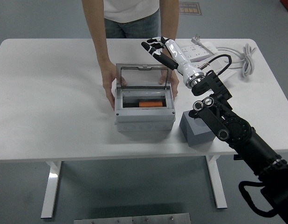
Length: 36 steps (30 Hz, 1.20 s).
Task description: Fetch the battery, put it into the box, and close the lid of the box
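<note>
The right hand (pixel 155 45) hung above the far right corner of the box (pixel 145 108), its fingers (pixel 150 46) loosely spread and pointing left, holding nothing. Its white forearm ran back and to the right to a black wrist joint, and from there the black arm sloped down toward the lower right corner of the view, crossing over a grey cube (pixel 196 129) that stood just right of the box. The box sat near the middle of the white table (pixel 51 93), its clear lid (pixel 144 77) raised upright on the far side, directly below and a little nearer than the hand, with the hand's fingertips above the middle of the lid's top edge but whether they touched could not be told. The orange battery (pixel 150 104) lay inside the box toward its right half, well below the hand. A person stood at the far side, with the person's hands (pixel 109 88) pressed against the left and right walls of the box. A white power strip (pixel 200 48) with its cable lay at the far right of the table.
</note>
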Available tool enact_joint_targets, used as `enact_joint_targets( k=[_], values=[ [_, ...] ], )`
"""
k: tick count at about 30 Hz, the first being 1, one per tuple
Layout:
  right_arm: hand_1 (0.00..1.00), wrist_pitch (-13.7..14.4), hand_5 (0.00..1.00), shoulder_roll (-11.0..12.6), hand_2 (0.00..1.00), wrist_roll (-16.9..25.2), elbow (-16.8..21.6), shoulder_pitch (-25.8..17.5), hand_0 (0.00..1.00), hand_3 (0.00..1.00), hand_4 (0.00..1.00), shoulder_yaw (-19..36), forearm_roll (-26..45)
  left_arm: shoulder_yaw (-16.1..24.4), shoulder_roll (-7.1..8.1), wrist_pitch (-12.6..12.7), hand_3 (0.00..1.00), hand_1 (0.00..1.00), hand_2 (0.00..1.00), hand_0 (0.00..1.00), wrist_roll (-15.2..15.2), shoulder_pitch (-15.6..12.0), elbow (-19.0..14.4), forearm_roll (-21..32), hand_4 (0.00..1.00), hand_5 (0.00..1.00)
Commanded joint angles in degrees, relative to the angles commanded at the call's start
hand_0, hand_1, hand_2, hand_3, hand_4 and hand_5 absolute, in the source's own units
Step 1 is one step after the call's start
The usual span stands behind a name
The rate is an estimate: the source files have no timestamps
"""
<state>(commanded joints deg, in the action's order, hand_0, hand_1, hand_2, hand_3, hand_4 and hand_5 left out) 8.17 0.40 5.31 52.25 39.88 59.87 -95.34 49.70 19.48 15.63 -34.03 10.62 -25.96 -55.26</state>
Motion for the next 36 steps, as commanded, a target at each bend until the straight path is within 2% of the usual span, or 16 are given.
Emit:
enact_joint_targets(
  k=[10,18,25,26,31,32,36],
  values=[
    [0.818,-0.29,0.998,0.48,0.78,-0.68,-0.17,0.18,0.956,0.805,0.998,-4.69,0.75,-0.45,-0.11,0.15,0.567,0.689,0.573,0.619,0.54,0.08,0.1,0.5,0.557,0.002],
    [0.817,-0.85,0.998,2.67,0.782,-1.77,0.47,0.47,0.955,0.81,0.998,-9.74,1.95,-0.89,-0.03,0.57,0.567,0.689,0.571,0.618,1.03,-0.01,0.17,1.2,0.556,0.002],
    [0.804,-0.8,0.998,4.32,0.78,-2.44,1.77,0.77,0.933,0.812,0.998,-11.79,1.82,-1.06,0.01,0.96,0.567,0.689,0.572,0.619,1.31,-0.11,0.2,1.55,0.556,0.002],
    [0.77,-0.75,0.998,4.52,0.774,-2.52,1.95,0.86,0.878,0.81,0.998,-11.88,1.75,-1.09,0.0,1.01,0.567,0.689,0.572,0.619,1.35,-0.13,0.2,1.59,0.555,0.002],
    [0.77,-0.41,0.998,5.12,0.774,-2.76,2.5,1.1,0.878,0.81,0.998,-12.01,1.38,-1.26,0.01,1.23,0.567,0.689,0.572,0.619,1.54,-0.26,0.21,1.86,0.555,0.002],
    [0.685,-0.36,0.998,5.25,0.739,-2.81,2.65,1.16,0.756,0.806,0.998,-12.09,1.3,-1.28,0.03,1.28,0.567,0.689,0.574,0.619,1.56,-0.29,0.22,1.9,0.556,0.002],
    [0.685,-0.18,0.998,5.74,0.739,-3.15,3.37,1.43,0.756,0.806,0.998,-12.5,0.77,-1.45,0.13,1.46,0.567,0.689,0.574,0.619,1.7,-0.45,0.23,2.22,0.556,0.002]
  ],
)
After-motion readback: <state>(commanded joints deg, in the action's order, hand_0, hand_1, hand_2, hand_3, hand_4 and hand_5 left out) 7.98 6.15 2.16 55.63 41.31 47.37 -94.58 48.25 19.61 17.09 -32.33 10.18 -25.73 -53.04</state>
